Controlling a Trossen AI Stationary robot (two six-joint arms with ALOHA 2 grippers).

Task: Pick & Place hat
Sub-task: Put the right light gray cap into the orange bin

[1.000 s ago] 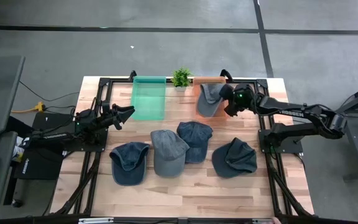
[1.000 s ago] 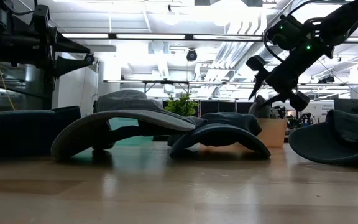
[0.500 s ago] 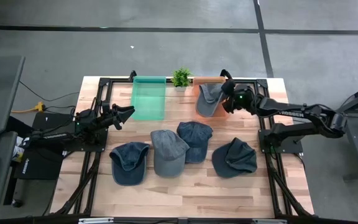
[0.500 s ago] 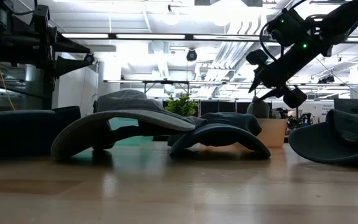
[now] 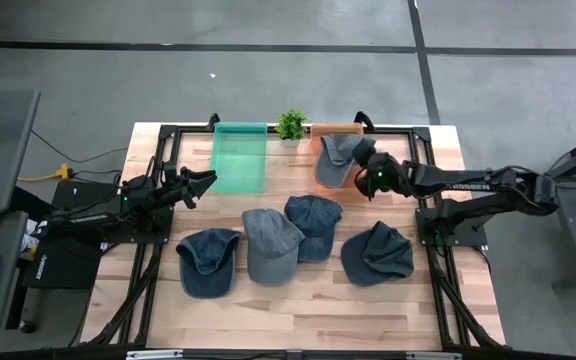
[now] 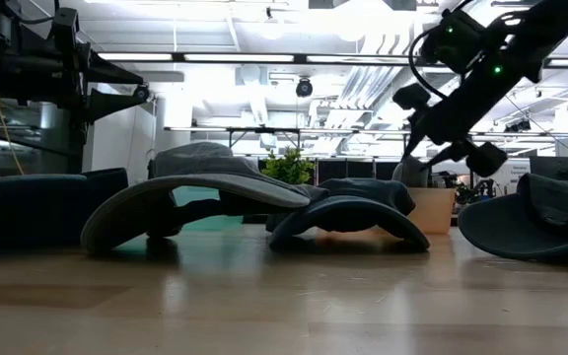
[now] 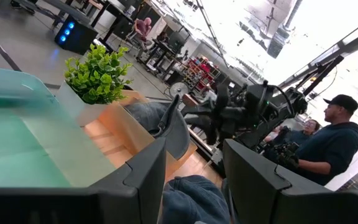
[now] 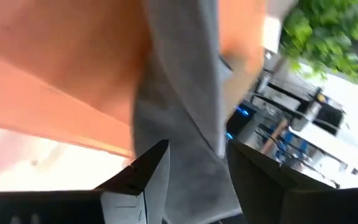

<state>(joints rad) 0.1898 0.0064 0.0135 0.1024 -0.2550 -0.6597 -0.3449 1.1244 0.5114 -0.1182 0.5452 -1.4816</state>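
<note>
One grey hat [image 5: 336,158] is lying draped over the orange bin [image 5: 334,131], just ahead of the right gripper [image 5: 366,176], whose fingers are standing apart and empty. Four hats [image 5: 298,243] are waiting in front of it on the wooden table [image 5: 298,310]. The left gripper [image 5: 204,182] is idling, fingers spread, beside the green bin [image 5: 239,158]. People are working in the room beyond.

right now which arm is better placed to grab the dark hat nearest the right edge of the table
Right. The right hand, open and empty beside the orange bin, is close to that dark hat. The left hand waits across the table by the green bin.
</note>
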